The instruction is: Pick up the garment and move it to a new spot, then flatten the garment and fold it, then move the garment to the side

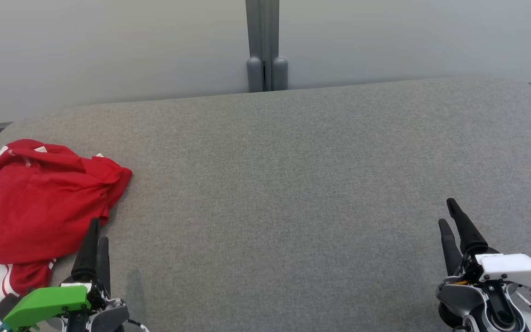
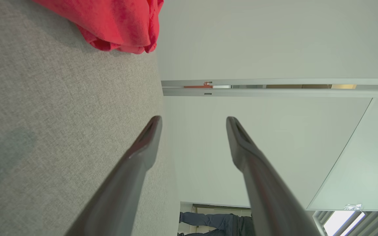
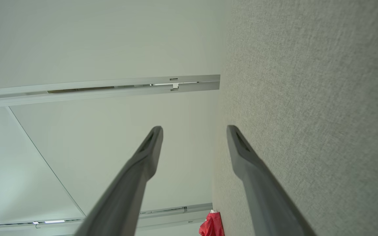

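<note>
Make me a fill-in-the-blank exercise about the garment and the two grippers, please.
1. The garment is ___ in colour.
2. It lies on the robot's ___ side of the grey table.
3. The left gripper and the right gripper both stand ___, holding nothing.
Missing words: red, left, open.

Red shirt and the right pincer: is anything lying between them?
No. In the head view, the grey surface between the shirt and the right pincer is bare.
</note>
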